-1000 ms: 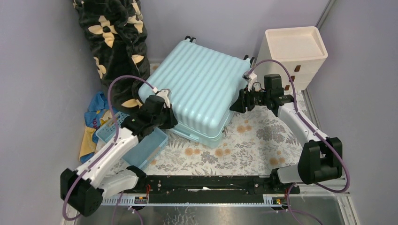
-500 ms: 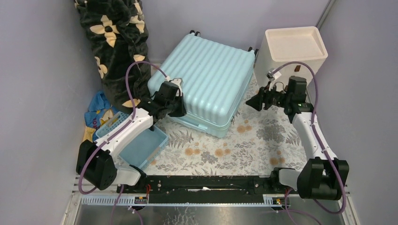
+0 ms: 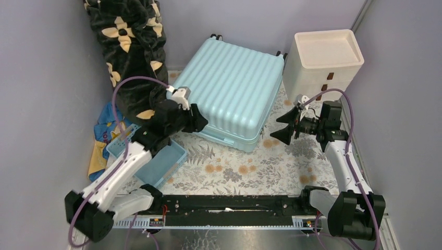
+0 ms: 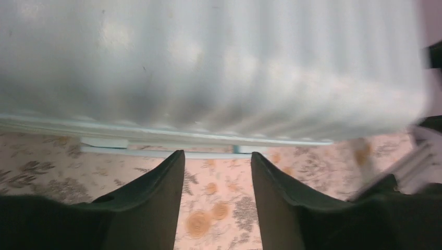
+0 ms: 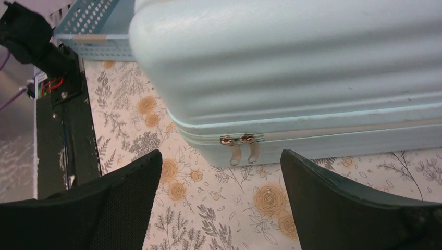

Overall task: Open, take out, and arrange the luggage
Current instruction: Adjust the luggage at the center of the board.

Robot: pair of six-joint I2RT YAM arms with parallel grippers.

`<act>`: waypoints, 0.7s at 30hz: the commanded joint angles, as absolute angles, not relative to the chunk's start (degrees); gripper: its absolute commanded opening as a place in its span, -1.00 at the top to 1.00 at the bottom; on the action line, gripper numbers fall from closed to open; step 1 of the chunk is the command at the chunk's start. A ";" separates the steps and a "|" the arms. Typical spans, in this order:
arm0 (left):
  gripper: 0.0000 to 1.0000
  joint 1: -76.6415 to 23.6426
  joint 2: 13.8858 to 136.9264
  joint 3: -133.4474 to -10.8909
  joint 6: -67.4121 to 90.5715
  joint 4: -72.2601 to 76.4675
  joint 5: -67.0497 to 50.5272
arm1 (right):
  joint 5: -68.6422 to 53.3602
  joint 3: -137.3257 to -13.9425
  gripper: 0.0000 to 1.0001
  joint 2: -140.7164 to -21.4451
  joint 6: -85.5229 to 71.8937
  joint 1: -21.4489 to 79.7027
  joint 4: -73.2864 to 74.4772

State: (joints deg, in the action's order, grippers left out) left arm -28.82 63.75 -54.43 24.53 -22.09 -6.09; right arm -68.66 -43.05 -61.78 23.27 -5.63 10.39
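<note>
The luggage (image 3: 232, 94), a pale aqua ribbed hard-shell suitcase, lies flat and zipped shut on the floral mat, its wheels toward the back wall. My left gripper (image 3: 202, 123) sits at its left front edge, open, with nothing between the fingers (image 4: 161, 192); the shell (image 4: 208, 67) fills the view just ahead. My right gripper (image 3: 280, 128) hangs off the suitcase's right front corner, wide open and empty. In the right wrist view two zipper pulls (image 5: 240, 148) hang side by side on the seam, just beyond the gripper (image 5: 221, 156).
A cream drawer unit (image 3: 328, 62) stands at the back right, close to the suitcase. A black floral blanket (image 3: 130, 47) leans at the back left. A small blue basket (image 3: 156, 164) and a colourful cloth (image 3: 104, 138) lie at the left.
The suitcase has shifted toward the back wall. My left gripper went from shut to open at its edge. My right gripper opened wider and drew back from the suitcase toward the near right.
</note>
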 commanded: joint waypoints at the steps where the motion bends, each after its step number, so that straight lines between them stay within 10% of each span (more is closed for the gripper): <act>1: -0.25 -28.44 52.91 -46.73 25.34 -10.41 -13.61 | -76.23 -40.80 -0.88 -59.06 42.88 -5.63 16.67; 7: -0.96 -28.21 41.69 -38.37 27.87 -0.56 -18.14 | -76.50 -39.98 -0.95 -61.48 48.31 -5.62 20.40; 21: -0.97 -28.21 43.07 -33.75 18.45 18.97 -32.19 | -77.87 -40.16 -0.58 -71.89 72.20 -5.19 34.27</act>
